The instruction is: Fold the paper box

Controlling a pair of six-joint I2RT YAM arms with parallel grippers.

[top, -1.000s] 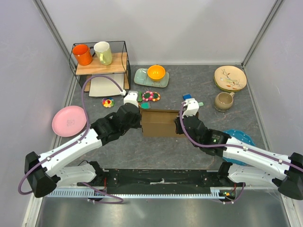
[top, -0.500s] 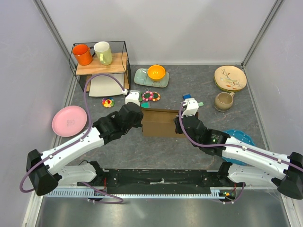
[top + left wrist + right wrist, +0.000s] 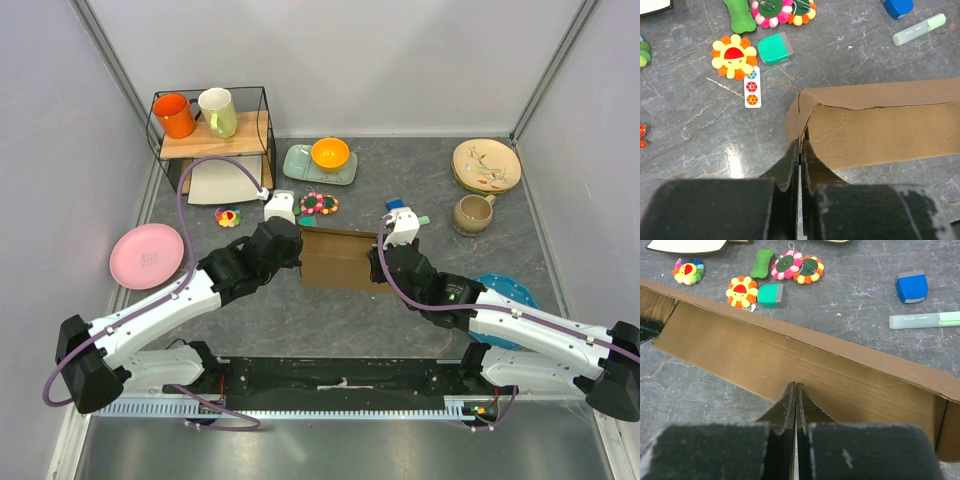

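Note:
The paper box (image 3: 340, 262) is a brown cardboard piece standing mid-table with its long walls raised. In the left wrist view its left end corner (image 3: 805, 107) is right at my fingertips. My left gripper (image 3: 298, 252) (image 3: 801, 145) is shut, with its tips touching that corner's lower edge. I see no cardboard between the fingers. My right gripper (image 3: 379, 262) (image 3: 795, 386) is shut, with its tips pressed against the box's near long wall (image 3: 790, 360) well above the table. The box's right end is partly hidden under my right wrist.
Small toys lie just behind the box: a flower toy (image 3: 733, 59), a teal eraser (image 3: 774, 48), a blue block (image 3: 912, 286) and a green highlighter (image 3: 925, 319). A wire rack with mugs (image 3: 212, 125), a pink plate (image 3: 147, 256), a tray with an orange bowl (image 3: 320, 163), a beige plate (image 3: 486, 164) and a mug (image 3: 472, 212) ring the area.
My left arm has edged forward and to the right against the box's left end. The box has shifted slightly. The right arm has barely moved.

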